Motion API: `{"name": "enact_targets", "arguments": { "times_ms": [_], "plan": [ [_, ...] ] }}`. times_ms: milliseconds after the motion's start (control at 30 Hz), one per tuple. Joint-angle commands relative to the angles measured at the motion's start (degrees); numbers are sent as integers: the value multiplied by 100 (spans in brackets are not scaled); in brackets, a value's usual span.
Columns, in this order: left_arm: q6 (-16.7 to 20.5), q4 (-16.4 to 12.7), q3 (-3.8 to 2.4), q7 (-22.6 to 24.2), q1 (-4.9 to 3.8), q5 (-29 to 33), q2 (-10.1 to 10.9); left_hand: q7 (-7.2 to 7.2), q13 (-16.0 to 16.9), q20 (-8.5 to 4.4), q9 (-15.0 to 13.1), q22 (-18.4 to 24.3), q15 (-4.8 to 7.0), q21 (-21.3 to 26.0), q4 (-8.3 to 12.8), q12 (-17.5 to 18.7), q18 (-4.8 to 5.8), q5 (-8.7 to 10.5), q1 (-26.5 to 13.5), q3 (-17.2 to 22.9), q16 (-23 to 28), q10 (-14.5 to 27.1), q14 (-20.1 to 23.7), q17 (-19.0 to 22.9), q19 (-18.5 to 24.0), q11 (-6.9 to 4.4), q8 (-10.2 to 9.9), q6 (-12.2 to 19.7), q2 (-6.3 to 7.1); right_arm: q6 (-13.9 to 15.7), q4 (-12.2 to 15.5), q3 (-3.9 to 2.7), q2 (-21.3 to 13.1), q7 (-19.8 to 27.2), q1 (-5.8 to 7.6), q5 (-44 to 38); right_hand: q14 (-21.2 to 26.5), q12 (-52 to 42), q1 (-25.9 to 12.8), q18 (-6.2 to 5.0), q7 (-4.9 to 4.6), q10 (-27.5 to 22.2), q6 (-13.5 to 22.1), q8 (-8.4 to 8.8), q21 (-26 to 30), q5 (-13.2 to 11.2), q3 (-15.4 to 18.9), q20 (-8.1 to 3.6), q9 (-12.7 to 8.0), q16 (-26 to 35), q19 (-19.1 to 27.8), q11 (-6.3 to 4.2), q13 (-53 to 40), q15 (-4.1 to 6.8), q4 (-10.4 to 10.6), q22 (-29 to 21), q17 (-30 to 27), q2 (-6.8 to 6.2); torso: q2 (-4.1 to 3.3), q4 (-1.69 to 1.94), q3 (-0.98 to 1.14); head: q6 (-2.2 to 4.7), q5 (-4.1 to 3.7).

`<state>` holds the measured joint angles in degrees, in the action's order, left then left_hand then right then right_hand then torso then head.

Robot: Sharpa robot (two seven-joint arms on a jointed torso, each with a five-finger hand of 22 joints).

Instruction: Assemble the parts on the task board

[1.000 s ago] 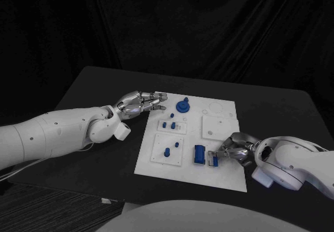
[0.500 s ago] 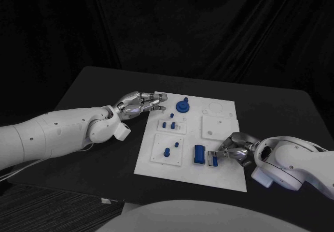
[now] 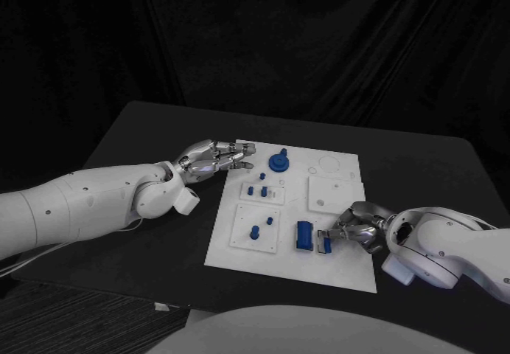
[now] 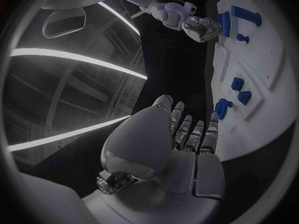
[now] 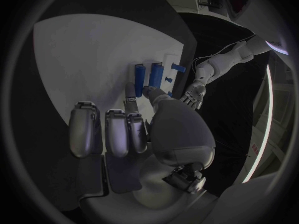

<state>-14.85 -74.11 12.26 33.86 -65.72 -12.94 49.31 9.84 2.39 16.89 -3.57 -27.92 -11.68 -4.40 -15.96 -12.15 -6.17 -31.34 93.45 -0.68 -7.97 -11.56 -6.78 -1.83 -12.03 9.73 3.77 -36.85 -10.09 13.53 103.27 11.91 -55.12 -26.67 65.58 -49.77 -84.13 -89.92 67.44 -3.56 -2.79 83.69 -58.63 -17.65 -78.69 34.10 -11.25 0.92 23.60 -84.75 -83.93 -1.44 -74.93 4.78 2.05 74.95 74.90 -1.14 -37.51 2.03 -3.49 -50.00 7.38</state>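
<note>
— Where is the piece you are after?

— Two long blue rectangular blocks (image 3: pixel 305 237) stand side by side near the front edge of the flat white task board (image 3: pixel 351 269), which lies on the black bench (image 3: pixel 159 133). My right hand (image 3: pixel 356 228) is just beside them, on their right, with a fingertip at the nearer block; whether it grips, I cannot tell.

— And their long axis?

— Front to back along the board, so I judge the hand must close on them from the side.

— Your other hand?

— My left hand (image 3: pixel 216 156) hovers at the board's far left corner, fingers loosely apart, holding nothing, well apart from the blocks. The right is plainly nearer.
</note>
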Motion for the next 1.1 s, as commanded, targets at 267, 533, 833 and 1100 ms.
{"name": "enact_targets", "arguments": {
  "times_ms": [267, 533, 833, 1100],
  "plan": [
    [-97, -4, -5, 33, 10, 37, -20, 8, 5, -9, 2, 11, -20, -25, 1, -11, 83, -7, 41, 35, -27, -1, 32, -2, -8, 38, 21, 55, -13, -42, -14, 0, 54, -206, -13, 5, -393, -8, -71, 81, 5, 631, 36, -26, 37, -108, -57, 28, 31, 6, -163, -15, -1507, 39, 19, 1144, 370, 1, 0, -1, 0, 0, 6],
    [-114, 0, -5, 17, 17, 36, -23, 7, 5, -9, 2, 16, -21, -24, 0, -11, 84, -7, 40, 40, -27, -1, 33, -2, -5, 38, 21, 56, -13, -121, -17, 0, 71, -289, -13, 5, -388, -8, -252, 75, -2, 631, 81, -36, 66, -911, -16, 32, 96, 13, -150, -7, -1507, 32, 127, 1134, 338, -2, 0, -1, -1, 0, 9],
    [-125, 2, -5, 12, 30, 36, -15, 7, 5, -9, 2, 16, -21, -24, 0, -11, 84, -7, 40, 40, -27, -1, 33, -2, -5, 38, 21, 56, -13, -128, -12, 0, 65, -335, -13, -22, -384, -8, -537, 73, -29, 631, 97, -35, 79, -2048, 221, 50, 160, 13, -146, 18, -1507, 12, 373, 1130, 307, -59, -1, 0, 0, 0, 16],
    [-129, 2, -5, 8, 37, 36, -13, 8, 5, -9, 3, 23, -25, -22, -2, -10, 87, -8, 39, 51, -28, 2, 34, -2, -1, 39, 20, 62, -13, -50, -7, 0, 47, -324, -13, -37, -380, -8, -733, 70, -38, 631, 109, -31, 89, -2345, 390, 60, 196, 13, -143, 26, -1507, 5, 583, 1127, 286, -29, 0, -1, 0, 0, 24]
  ]
}}
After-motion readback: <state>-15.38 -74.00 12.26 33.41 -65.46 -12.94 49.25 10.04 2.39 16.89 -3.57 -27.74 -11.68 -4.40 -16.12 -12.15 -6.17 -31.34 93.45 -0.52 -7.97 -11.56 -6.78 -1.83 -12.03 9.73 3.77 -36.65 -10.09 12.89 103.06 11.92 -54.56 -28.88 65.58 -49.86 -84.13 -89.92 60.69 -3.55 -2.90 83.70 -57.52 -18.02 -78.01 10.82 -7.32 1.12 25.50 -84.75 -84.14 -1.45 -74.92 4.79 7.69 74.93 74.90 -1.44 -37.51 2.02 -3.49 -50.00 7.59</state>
